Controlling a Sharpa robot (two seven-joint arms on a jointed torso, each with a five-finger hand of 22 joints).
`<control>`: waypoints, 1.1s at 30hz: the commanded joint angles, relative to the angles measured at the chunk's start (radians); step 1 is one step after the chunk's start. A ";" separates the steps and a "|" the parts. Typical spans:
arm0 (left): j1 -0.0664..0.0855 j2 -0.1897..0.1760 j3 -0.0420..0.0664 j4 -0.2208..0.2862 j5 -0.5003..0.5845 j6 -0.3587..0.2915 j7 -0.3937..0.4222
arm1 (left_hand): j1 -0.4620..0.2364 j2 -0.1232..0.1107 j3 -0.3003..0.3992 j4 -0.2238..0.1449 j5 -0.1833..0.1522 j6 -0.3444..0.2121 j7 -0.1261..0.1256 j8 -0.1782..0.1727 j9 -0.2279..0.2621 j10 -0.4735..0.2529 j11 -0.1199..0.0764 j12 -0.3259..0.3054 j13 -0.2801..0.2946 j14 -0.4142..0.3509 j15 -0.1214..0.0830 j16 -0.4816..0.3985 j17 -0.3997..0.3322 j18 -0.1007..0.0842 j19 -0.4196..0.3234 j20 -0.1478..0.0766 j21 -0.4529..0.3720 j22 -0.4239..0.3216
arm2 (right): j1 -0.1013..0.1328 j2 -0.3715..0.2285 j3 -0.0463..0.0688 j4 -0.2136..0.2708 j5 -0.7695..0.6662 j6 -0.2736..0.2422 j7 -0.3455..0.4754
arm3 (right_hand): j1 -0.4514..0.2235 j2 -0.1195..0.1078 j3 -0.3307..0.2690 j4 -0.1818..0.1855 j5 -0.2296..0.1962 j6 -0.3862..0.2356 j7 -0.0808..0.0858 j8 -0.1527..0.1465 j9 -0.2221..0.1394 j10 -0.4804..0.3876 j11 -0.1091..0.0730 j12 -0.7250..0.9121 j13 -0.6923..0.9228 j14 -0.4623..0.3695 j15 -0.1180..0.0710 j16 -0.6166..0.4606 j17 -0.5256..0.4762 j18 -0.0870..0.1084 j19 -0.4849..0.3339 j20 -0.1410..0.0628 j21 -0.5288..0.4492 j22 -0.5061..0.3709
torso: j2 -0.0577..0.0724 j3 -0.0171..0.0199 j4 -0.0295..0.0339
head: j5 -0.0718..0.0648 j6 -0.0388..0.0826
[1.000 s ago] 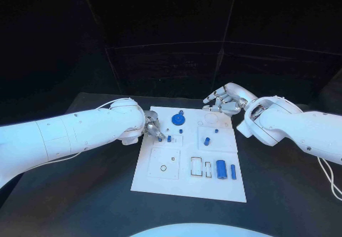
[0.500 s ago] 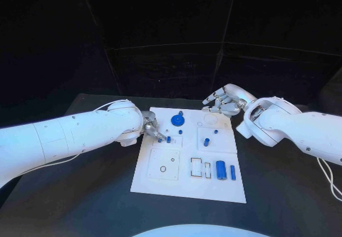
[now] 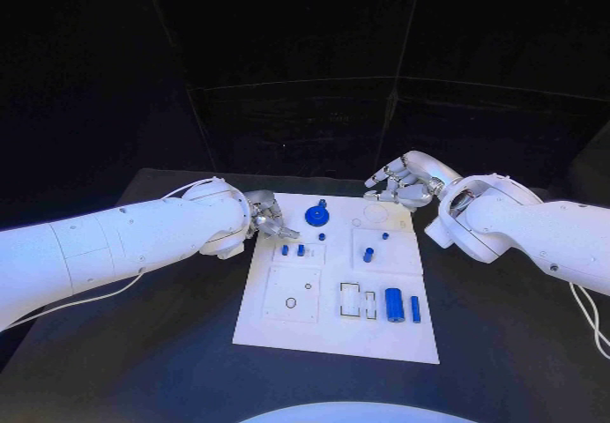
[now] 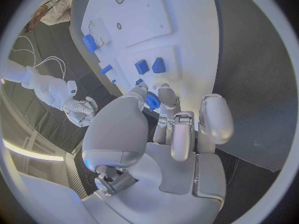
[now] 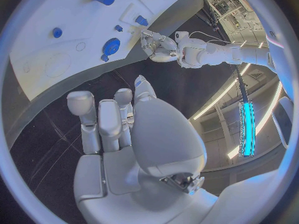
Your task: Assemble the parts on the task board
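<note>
Left hand [image 3: 267, 220]: you have it hovering at the task board's far left edge, just above the two small blue pegs; its fingers [image 4: 176, 129] are loosely spread and you hold nothing.
Right hand [image 3: 405, 183]: you see it beyond the board's far right corner, over the desk; its fingers [image 5: 99, 124] are slightly curled but apart, with nothing in them.
Task board [image 3: 333, 339]: the white plate lies flat in the middle of the desk [image 3: 152, 352], between your two arms.
Two small blue pegs [image 3: 293, 250]: they stand side by side in the board's left panel, just beside your left fingers.
Blue gear [image 3: 316, 211]: it sits near the board's far edge, close to your left hand.
Short blue peg [image 3: 368, 254]: it is in the right panel, near the middle.
Blue cylinder [image 3: 394, 304]: it lies on the near right part of the board, with a thin blue bar [image 3: 414, 307] just beside it.
</note>
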 commanded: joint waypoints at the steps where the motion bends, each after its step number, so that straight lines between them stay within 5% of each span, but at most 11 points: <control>1: 0.003 -0.005 0.001 0.000 0.070 -0.083 0.109 | 0.018 -0.001 -0.018 0.008 -0.002 -0.010 -0.001 -0.004 -0.001 -0.009 0.001 -0.012 -0.013 0.101 0.008 -0.005 0.238 0.015 -0.011 0.001 -0.011 -0.008 | 0.002 -0.002 0.000 0.003 0.002 0.000 0.000 | -0.003 0.006 -0.002 0.002 -0.006 0.004 0.002 0.005 -0.002 -0.007 0.000 -0.002 -0.001 0.010 -0.006 -0.004 -0.002 0.013 -0.007 -0.002 -0.004 -0.001 | 0.000 0.0008 -0.0007 | -0.003 -0.001; 6: 0.003 -0.014 0.001 0.003 0.096 -0.097 0.141 | 0.037 0.001 -0.036 0.015 -0.001 -0.013 0.001 -0.006 -0.003 -0.020 0.003 -0.029 -0.032 0.099 0.008 -0.009 0.232 0.018 -0.014 0.002 -0.022 -0.015 | 0.002 -0.003 0.000 0.004 0.002 0.000 0.000 | -0.003 0.006 -0.002 0.002 -0.006 0.004 0.002 0.005 -0.002 -0.007 0.000 -0.002 -0.001 0.010 -0.006 -0.004 -0.002 0.013 -0.007 -0.002 -0.004 -0.001 | 0.000 0.0005 0.0009 | -0.004 0.000; 10: 0.004 -0.016 0.001 0.003 0.107 -0.131 0.238 | 0.158 0.031 -0.021 -0.019 0.008 -0.069 0.028 -0.050 -0.028 -0.122 0.026 -0.144 -0.128 0.078 0.023 -0.054 0.160 0.036 -0.058 0.012 -0.118 -0.092 | 0.002 -0.003 0.000 0.004 0.002 0.000 0.001 | -0.003 0.006 -0.002 0.002 -0.006 0.004 0.002 0.005 -0.002 -0.007 0.000 -0.002 -0.001 0.010 -0.006 -0.004 -0.002 0.013 -0.007 -0.002 -0.004 -0.001 | 0.000 0.0004 0.0003 | -0.005 0.002; 12: 0.004 -0.011 0.001 0.002 0.107 -0.152 0.320 | 0.258 0.048 0.023 -0.059 0.007 -0.091 0.052 -0.082 -0.049 -0.194 0.046 -0.222 -0.176 0.019 0.043 -0.157 0.014 0.069 -0.155 0.025 -0.299 -0.238 | 0.002 -0.003 0.000 0.004 0.002 0.000 0.001 | -0.003 0.006 -0.002 0.002 -0.006 0.004 0.002 0.005 -0.002 -0.007 0.000 -0.002 -0.001 0.010 -0.006 -0.004 -0.002 0.013 -0.007 -0.002 -0.004 -0.001 | 0.001 0.0011 -0.0008 | -0.005 0.004; 14: 0.004 -0.002 0.000 -0.001 0.092 -0.171 0.394 | 0.342 0.036 0.063 -0.106 0.011 -0.109 0.066 -0.115 -0.072 -0.242 0.060 -0.278 -0.214 -0.029 0.051 -0.233 -0.085 0.095 -0.226 0.034 -0.435 -0.346 | 0.002 -0.002 0.000 0.003 0.002 0.000 0.002 | -0.003 0.006 -0.002 0.002 -0.006 0.004 0.002 0.005 -0.002 -0.007 0.000 -0.002 -0.001 0.010 -0.006 -0.004 -0.002 0.013 -0.007 -0.002 -0.004 -0.001 | 0.001 0.0011 -0.0010 | -0.008 0.007; 17: 0.002 0.017 0.000 -0.007 0.027 -0.194 0.477 | 0.396 0.021 0.117 -0.140 0.008 -0.094 0.091 -0.152 -0.104 -0.258 0.075 -0.348 -0.278 -0.124 0.071 -0.382 -0.255 0.104 -0.281 0.052 -0.530 -0.412 | 0.002 0.000 0.000 0.003 0.002 -0.002 0.003 | -0.001 0.006 -0.002 0.001 -0.006 0.004 0.002 0.005 -0.002 -0.008 0.000 -0.002 -0.001 0.010 -0.006 -0.004 -0.002 0.013 -0.007 -0.002 -0.005 -0.002 | 0.002 0.0004 -0.0010 | -0.012 0.009; 25: -0.013 0.077 -0.001 -0.055 -0.195 -0.198 0.557 | 0.358 -0.049 0.156 -0.146 0.008 -0.084 0.093 -0.236 -0.168 -0.284 0.099 -0.491 -0.410 -0.111 0.086 -0.451 -0.335 0.107 -0.234 0.067 -0.557 -0.442 | 0.002 0.007 0.000 0.001 0.001 -0.003 0.007 | 0.002 0.006 -0.002 0.000 -0.005 0.003 0.002 0.005 -0.002 -0.008 -0.001 -0.003 -0.002 0.010 -0.006 -0.005 -0.002 0.013 -0.007 -0.002 -0.005 -0.002 | 0.001 0.0011 -0.0018 | -0.021 0.010; 33: -0.023 0.127 -0.009 -0.103 -0.314 -0.130 0.533 | 0.331 -0.071 0.168 -0.154 0.003 -0.054 0.093 -0.300 -0.211 -0.286 0.111 -0.594 -0.514 -0.008 0.091 -0.288 -0.173 0.070 -0.101 0.074 -0.346 -0.275 | 0.002 0.012 0.000 0.000 0.000 -0.002 0.008 | 0.005 0.007 -0.001 -0.001 -0.002 0.003 0.002 0.005 -0.002 -0.009 -0.001 -0.004 -0.002 0.010 -0.006 -0.005 -0.001 0.013 -0.007 -0.002 -0.005 -0.002 | 0.002 0.0000 -0.0029 | -0.026 0.011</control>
